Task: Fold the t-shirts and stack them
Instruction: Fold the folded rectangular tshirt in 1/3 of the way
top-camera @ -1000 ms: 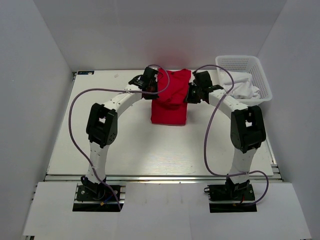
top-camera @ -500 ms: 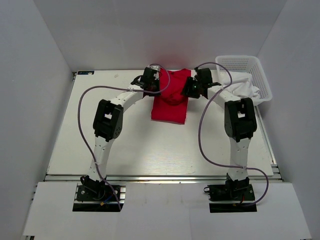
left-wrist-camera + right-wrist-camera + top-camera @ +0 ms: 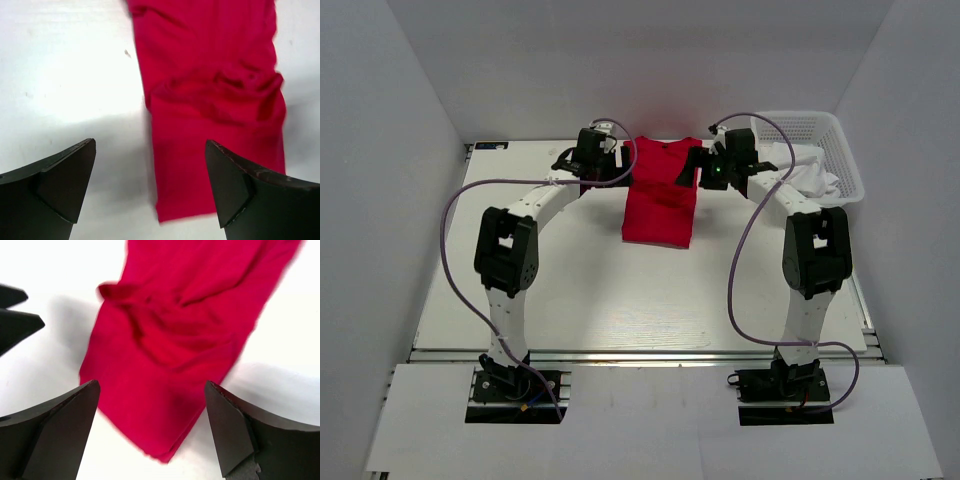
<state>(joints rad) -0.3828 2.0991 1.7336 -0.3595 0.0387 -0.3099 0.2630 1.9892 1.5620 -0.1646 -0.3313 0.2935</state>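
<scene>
The left end effector (image 3: 150, 144) has its fingers spread wide, gripping nothing, and hovers at the left edge of the red t-shirt (image 3: 660, 205), near its far end. The right end effector (image 3: 151, 385) is likewise spread and empty, over the shirt's right edge. The t-shirt lies folded into a narrow rectangle on the white bench (image 3: 570, 280), with a rumpled crease across its middle. Right of the shirt stands a white plastic basket (image 3: 844, 152) with white cloth (image 3: 810, 178) bundled inside.
</scene>
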